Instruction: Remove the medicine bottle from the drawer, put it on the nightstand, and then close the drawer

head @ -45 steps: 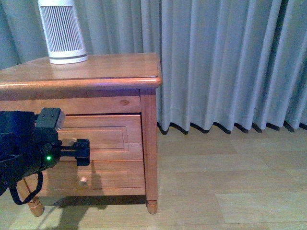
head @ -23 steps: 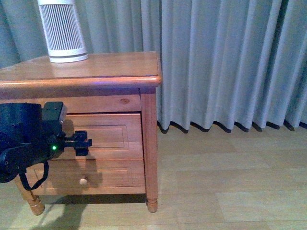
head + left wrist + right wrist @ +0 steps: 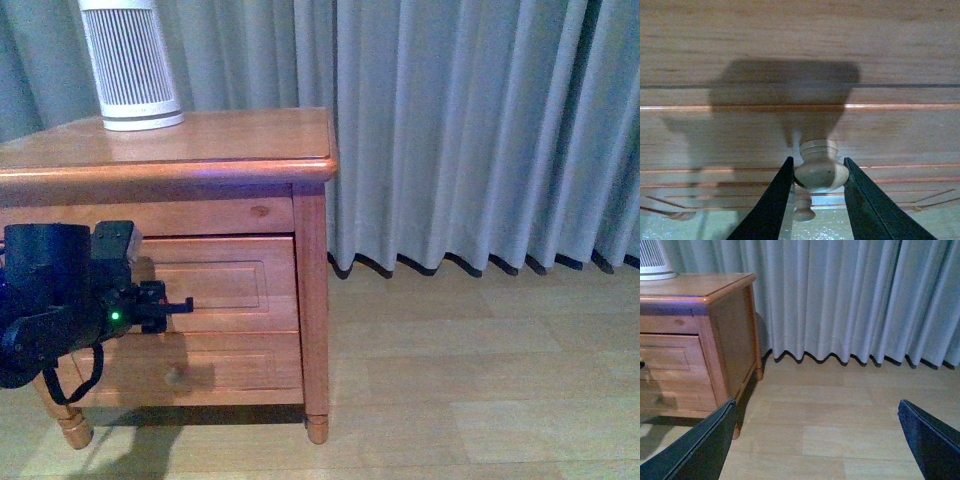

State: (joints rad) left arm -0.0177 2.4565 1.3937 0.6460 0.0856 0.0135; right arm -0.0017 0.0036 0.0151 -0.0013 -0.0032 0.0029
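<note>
I have the left gripper (image 3: 178,302) up against the drawer (image 3: 230,285), the taller panelled front below the narrow band under the nightstand (image 3: 250,168) top. In the left wrist view its two dark, tapered fingers (image 3: 775,200) sit on either side of the round, pale turned knob (image 3: 821,170), and both inner faces appear to touch it, so I read the tool as clenched on the knob. The drawer front lies flush with the frame (so I cannot see the medicine bottle from any camera). The orange-brown wood is glossy, with a rounded lip along the front edge. A white tapered device (image 3: 130,65) with dark vertical slats stands near the back edge. My right gripper (image 3: 816,402) hangs released over pale plank flooring (image 3: 850,415), jaws wide apart, before a grey pleated curtain (image 3: 850,300)
</note>
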